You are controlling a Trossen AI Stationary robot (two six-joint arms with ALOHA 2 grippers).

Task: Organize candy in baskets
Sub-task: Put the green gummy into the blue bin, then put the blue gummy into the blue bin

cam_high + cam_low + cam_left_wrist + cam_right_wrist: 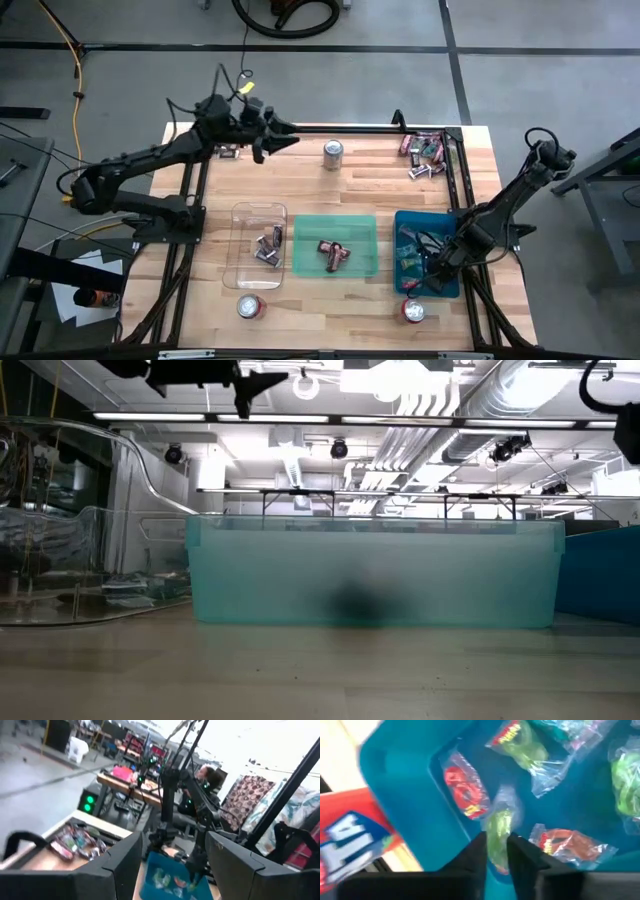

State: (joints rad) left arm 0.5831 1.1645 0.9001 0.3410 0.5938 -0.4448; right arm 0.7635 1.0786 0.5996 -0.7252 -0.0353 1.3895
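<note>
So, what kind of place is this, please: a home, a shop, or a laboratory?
Most likely a robotics laboratory or workshop. The wooden table stands on a bare concrete floor, exposed ducts and pipes run under the ceiling, and more workbenches with equipment fill the room behind.

a grey concrete floor crossed by dark seams surrounds the wooden table. a yellow cable trails across it. overhead, white ducts and strip lights hang. cluttered workbenches stand beyond.
</note>
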